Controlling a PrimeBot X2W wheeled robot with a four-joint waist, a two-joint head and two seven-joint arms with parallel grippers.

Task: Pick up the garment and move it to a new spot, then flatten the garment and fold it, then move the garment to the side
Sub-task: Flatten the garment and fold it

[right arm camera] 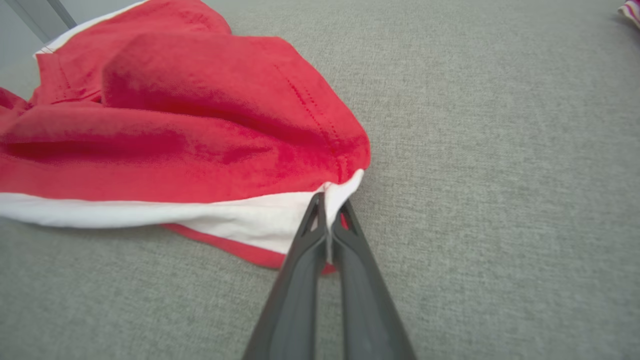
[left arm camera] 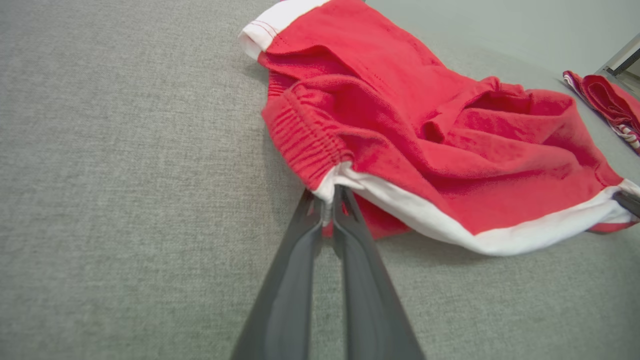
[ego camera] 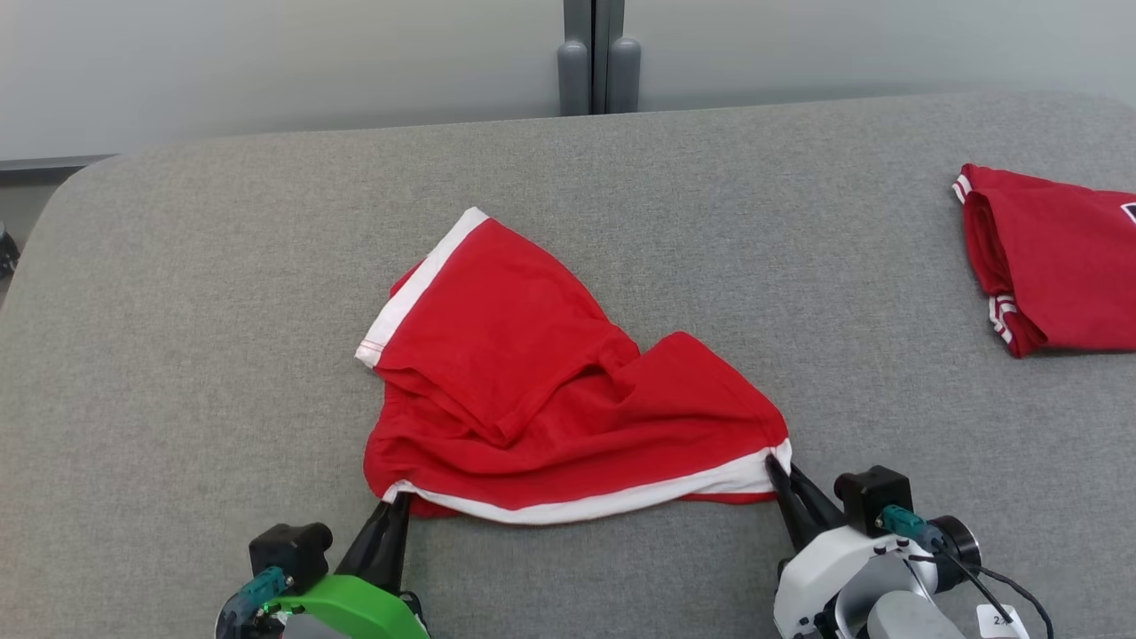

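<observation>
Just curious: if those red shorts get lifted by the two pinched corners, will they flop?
Probably floppy: the red shorts lie in soft folds. They would likely sag between the left fingers and right fingers, which pinch only the ends of the white band.

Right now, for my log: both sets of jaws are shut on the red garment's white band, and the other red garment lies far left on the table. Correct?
No: the head view shows the other red garment far right on the table. Both sets of jaws are shut on the white band.
</observation>
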